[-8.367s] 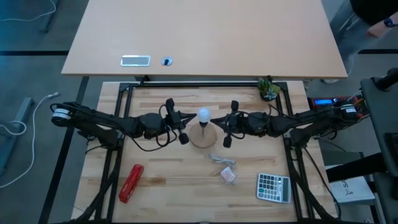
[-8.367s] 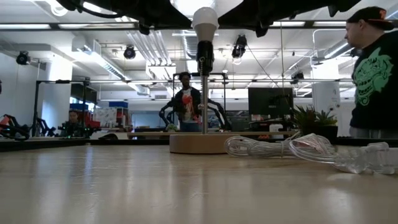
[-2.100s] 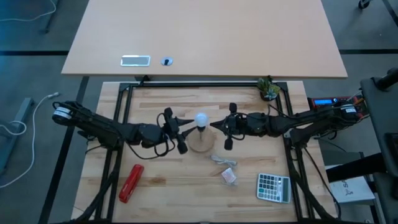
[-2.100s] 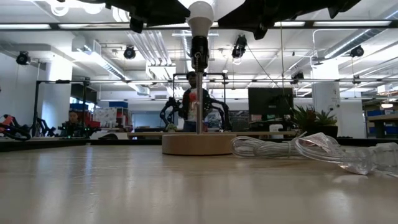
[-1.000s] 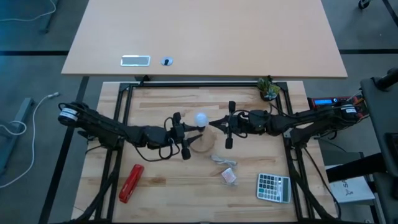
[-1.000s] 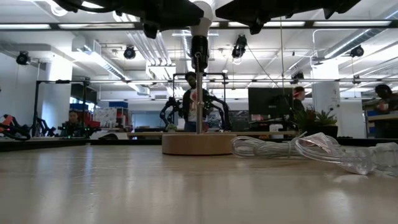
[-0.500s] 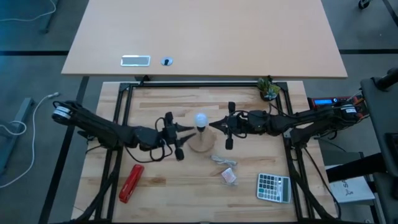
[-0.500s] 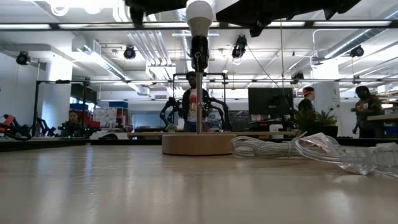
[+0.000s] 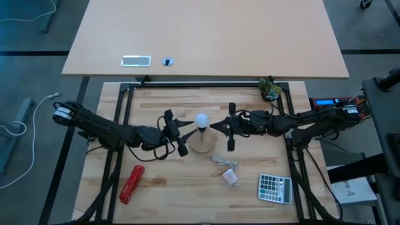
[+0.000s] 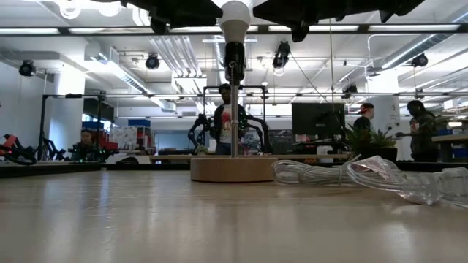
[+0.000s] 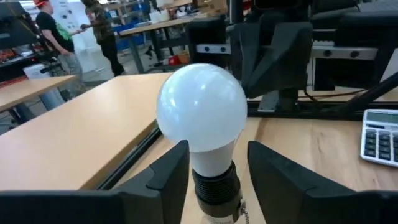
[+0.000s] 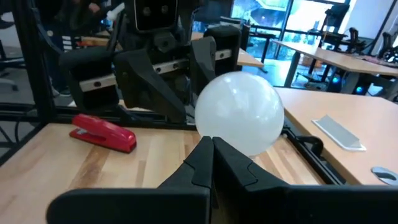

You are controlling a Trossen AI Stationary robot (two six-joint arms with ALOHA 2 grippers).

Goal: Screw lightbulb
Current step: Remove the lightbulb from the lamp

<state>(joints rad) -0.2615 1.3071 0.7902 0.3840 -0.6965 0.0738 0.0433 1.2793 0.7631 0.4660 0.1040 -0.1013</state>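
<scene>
The lightbulb [image 9: 201,119] sits in a dark socket [image 10: 234,60] at the top of a thin metal rod [image 10: 233,124], and the rod stands on a round wooden disc [image 9: 203,142] near the middle of the worktop [image 9: 169,181]. The bulb stands upright: its long axis is vertical, the round white end points up and the narrow neck goes down into the socket.

The left gripper [image 9: 182,137] is just beside the bulb. Its fingers [image 11: 163,173] are apart, one on each side of the neck, and a small gap shows between them and the bulb. The right gripper [image 9: 217,127] is at the other side, its fingers [image 12: 219,163] pressed together, their tips just in front of the bulb; I cannot tell if they touch it.

A coiled clear cable, a small packet [image 9: 229,177], a calculator [image 9: 275,188] and a red stapler [image 9: 131,184] lie on the worktop.
</scene>
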